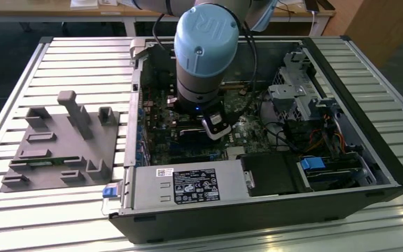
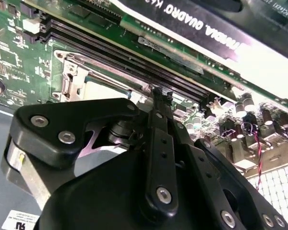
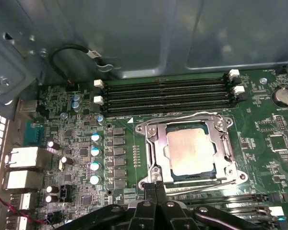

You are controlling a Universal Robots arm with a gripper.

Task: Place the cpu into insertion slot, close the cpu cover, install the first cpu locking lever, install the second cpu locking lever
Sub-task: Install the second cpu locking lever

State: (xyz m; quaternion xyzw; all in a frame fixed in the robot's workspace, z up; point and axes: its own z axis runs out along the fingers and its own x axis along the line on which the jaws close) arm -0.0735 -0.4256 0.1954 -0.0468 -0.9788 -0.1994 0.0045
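Observation:
In the first wrist view the cpu (image 3: pixel 189 151) lies flat in the insertion slot (image 3: pixel 145 128) on the green board. The silvery cpu cover (image 3: pixel 156 146) is down around it, and the chip shows through the cover's window. One thin wire lever (image 3: pixel 182 116) runs along the socket side by the memory slots, a second lever (image 3: pixel 201 183) along the opposite side. My gripper (image 3: pixel 156 188) is shut, its black fingertips pressed together at the socket corner beside that second lever. In the second wrist view the gripper (image 2: pixel 162 93) ends just next to the socket frame (image 2: pixel 74 76).
The arm (image 1: pixel 201 52) reaches down into the open computer case (image 1: pixel 369 157). Long black memory slots (image 3: pixel 168 93) flank the socket, and a graphics card (image 2: pixel 192 24) lies beyond them. A power supply (image 1: pixel 187 186) fills the case front. A grey fixture plate (image 1: pixel 61 142) sits at the exterior view's left.

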